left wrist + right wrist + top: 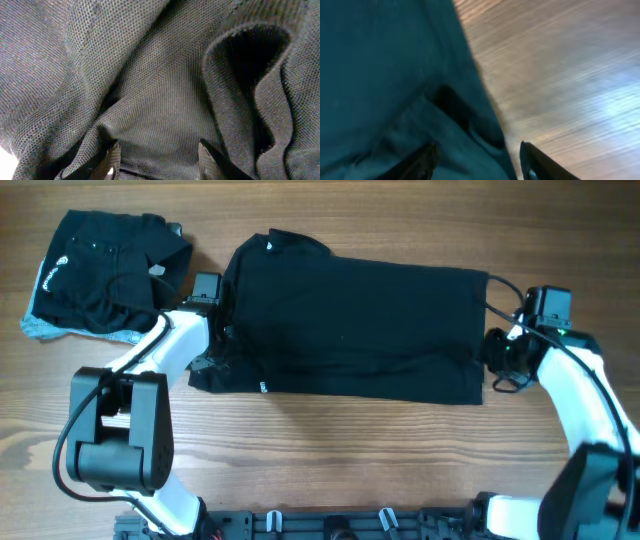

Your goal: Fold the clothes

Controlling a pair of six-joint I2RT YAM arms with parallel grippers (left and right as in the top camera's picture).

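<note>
A black shirt [360,330] lies spread across the middle of the wooden table, folded lengthwise into a long band. My left gripper [215,345] is at its left edge, jaws open with rumpled knit fabric [160,125] between the fingers [157,162]. My right gripper [495,350] is at the shirt's right edge, jaws open [477,160] astride the hem [465,125], one finger over cloth, one over bare wood.
A folded black garment [105,270] with a white logo sits at the far left on a light blue cloth [40,328]. Bare wood table [350,450] lies in front of the shirt. The arm bases [330,525] stand along the near edge.
</note>
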